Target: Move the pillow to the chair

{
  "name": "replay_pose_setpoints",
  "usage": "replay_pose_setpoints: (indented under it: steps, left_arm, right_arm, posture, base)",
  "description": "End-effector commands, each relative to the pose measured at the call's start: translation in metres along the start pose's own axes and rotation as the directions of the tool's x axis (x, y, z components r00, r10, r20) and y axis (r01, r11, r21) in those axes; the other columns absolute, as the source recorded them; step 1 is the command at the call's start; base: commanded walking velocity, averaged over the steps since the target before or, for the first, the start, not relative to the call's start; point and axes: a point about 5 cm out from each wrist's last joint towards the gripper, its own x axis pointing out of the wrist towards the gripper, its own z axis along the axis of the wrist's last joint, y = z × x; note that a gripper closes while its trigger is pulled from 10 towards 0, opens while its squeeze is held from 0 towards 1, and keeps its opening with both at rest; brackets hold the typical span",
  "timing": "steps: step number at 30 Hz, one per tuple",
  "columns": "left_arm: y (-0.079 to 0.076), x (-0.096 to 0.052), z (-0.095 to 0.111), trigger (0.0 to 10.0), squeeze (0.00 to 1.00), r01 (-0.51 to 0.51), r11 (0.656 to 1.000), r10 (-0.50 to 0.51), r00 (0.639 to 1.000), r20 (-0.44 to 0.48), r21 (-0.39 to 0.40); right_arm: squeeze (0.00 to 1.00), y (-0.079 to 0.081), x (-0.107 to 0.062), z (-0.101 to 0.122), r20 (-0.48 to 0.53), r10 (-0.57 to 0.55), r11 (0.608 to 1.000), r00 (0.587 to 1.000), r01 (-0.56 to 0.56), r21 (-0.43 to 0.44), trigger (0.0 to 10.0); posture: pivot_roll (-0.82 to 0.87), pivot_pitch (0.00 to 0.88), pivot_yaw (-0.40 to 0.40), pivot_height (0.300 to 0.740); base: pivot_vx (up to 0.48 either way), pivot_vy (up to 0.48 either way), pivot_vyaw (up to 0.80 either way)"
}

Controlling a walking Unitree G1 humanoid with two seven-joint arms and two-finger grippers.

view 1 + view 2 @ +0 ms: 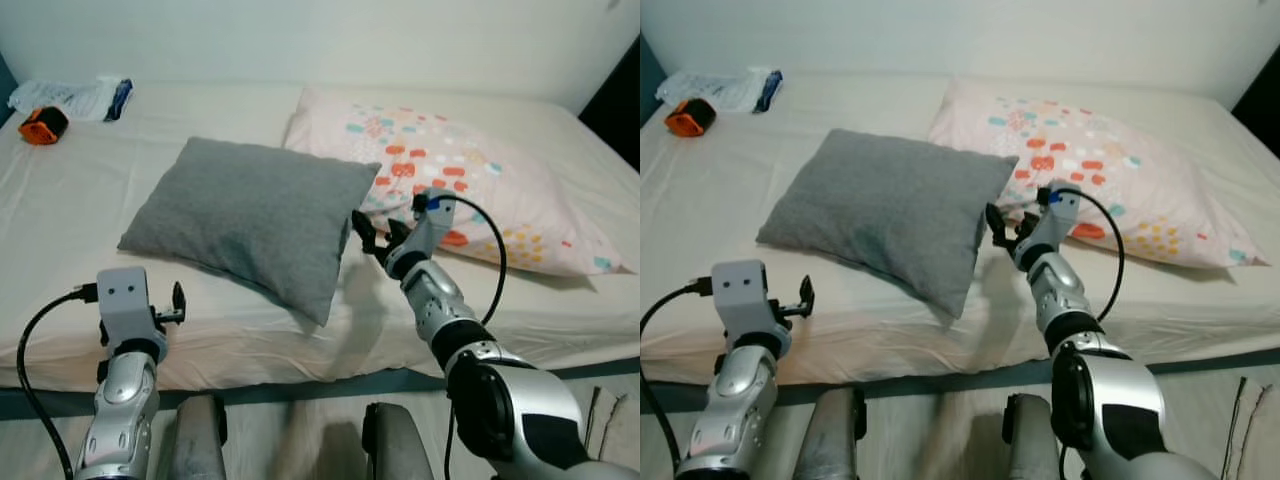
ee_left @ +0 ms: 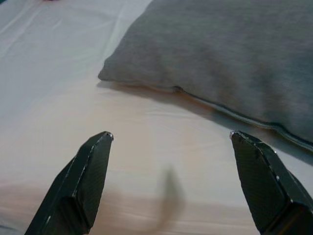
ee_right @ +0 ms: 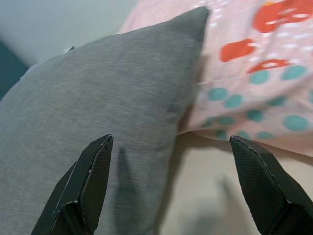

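A grey square pillow (image 1: pixel 255 218) lies on the white bed, its far right corner overlapping a pink patterned pillow (image 1: pixel 470 180). My right gripper (image 1: pixel 372 235) hovers open at the grey pillow's right edge, one finger (image 3: pixel 83 188) over the grey fabric (image 3: pixel 88 112) and the other finger (image 3: pixel 266 183) over the sheet below the patterned pillow (image 3: pixel 254 73). My left gripper (image 1: pixel 175 303) stands open near the bed's front edge, short of the grey pillow's near left corner (image 2: pixel 105 74), with bare sheet between its fingers.
The bed (image 1: pixel 60 200) spans the view, with a white wall behind. An orange and black object (image 1: pixel 43 125) and a plastic-wrapped packet (image 1: pixel 75 96) lie at the far left corner. The bed's front edge (image 1: pixel 300 385) runs just before my body.
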Motion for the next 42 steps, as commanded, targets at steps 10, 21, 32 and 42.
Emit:
replay_pose_setpoints:
  steps: [10, 21, 32, 42]
  left_arm:
    - [0.009, -0.008, 0.007, 10.0, 0.00, 0.014, 0.998, -0.013, 1.000, -0.007, 0.065]
    - [0.015, -0.010, 0.008, 10.0, 0.00, 0.011, 0.996, -0.008, 0.999, -0.035, 0.087]
    - [0.023, -0.012, -0.001, 10.0, 0.00, -0.043, 0.998, 0.047, 0.995, -0.084, 0.051]
    - [0.031, -0.008, 0.007, 10.0, 0.00, -0.055, 0.995, 0.061, 0.996, -0.070, 0.088]
  right_arm:
    - [0.00, 0.033, 0.007, -0.008, -0.001, 0.230, 0.968, 0.973, -0.228, 0.109, 10.0]
    - [0.00, 0.033, 0.003, -0.028, -0.129, 0.200, 0.980, 0.971, -0.198, 0.034, 10.0]
    - [0.00, 0.014, 0.002, -0.019, -0.104, 0.071, 0.997, 0.992, -0.068, 0.029, 0.0]
    - [0.00, 0.007, 0.002, -0.014, -0.112, -0.012, 1.000, 0.994, 0.012, 0.000, 0.0]
  posture:
    - [0.27, 0.230, -0.093, 0.561]
    - [0.27, 0.231, -0.091, 0.561]
    - [0.25, 0.196, -0.101, 0.561]
    - [0.25, 0.214, -0.093, 0.561]
  base:
    - [0.000, 0.000, 0.00]
    - [0.000, 0.000, 0.00]
    - [0.000, 0.000, 0.00]
    - [0.000, 0.000, 0.00]
